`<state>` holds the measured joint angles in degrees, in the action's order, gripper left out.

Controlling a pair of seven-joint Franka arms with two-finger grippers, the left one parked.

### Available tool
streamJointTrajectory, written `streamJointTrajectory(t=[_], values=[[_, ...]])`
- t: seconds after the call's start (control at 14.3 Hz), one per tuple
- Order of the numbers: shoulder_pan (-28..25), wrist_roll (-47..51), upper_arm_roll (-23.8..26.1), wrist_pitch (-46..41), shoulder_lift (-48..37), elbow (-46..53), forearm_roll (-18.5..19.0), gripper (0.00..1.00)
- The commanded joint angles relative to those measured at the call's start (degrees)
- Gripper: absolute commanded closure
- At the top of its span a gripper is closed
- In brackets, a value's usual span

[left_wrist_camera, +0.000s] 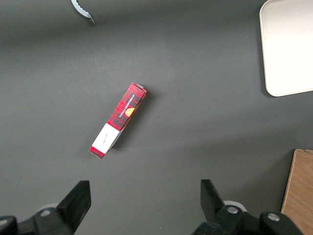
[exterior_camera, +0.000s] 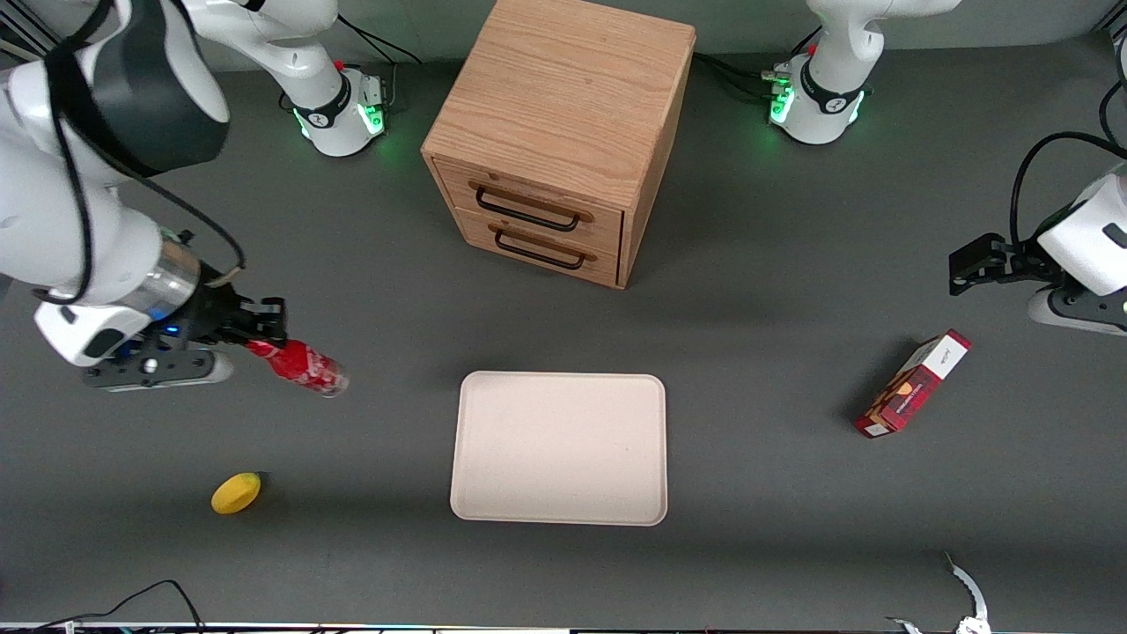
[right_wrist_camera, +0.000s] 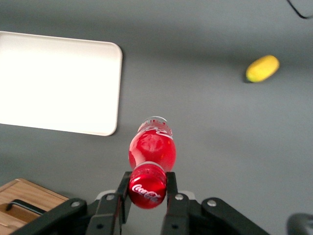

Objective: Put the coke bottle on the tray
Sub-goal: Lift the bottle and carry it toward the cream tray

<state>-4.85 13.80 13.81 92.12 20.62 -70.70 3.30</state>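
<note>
Nearest the front camera, a yellow lemon-shaped fruit is seen lying on the grey desk, well apart from the tray toward the working arm's end; it also shows in the right wrist view.

The tray is laid flat on the desk, nearer the front camera than the wooden drawer cabinet. Nothing is seen on its cream surface; rim and rounded corners are fully exposed. Two corners are also caught in the right wrist view and another in the left wrist view.

The coke bottle is held off the desk, tilted, toward the working arm's end from the tray and not touching it. The red cap end is clamped; the clear base is pointed toward the tray. In the right wrist view the bottle is gripped near the cap by the two black fingers, white lettering visible.

The pincer is closed on the bottle's cap end, positioned above the desk, farther from the front camera than the fruit.

Both cabinet drawers are seen closed, black handles facing the tray; contents cannot be told.

A red-and-white carton box is lying on the desk toward the parked arm's end, well apart from the tray; also seen in the left wrist view.
</note>
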Motion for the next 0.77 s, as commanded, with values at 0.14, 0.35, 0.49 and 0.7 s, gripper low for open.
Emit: streamJointTrajectory(t=[0.14, 0.35, 0.49, 0.7], values=[[-4.03, 0.88, -0.54, 1.2, 11.01, 14.53, -0.4, 1.0], [-6.39, 0.87, -0.89, 9.63, 13.91, 14.62, -0.23, 1.0], [-7.37, 1.4, -0.89, 15.08, 16.28, 14.62, -0.14, 1.0], [-9.74, 1.58, -2.47, 21.59, 19.45, 14.71, -0.05, 1.0]])
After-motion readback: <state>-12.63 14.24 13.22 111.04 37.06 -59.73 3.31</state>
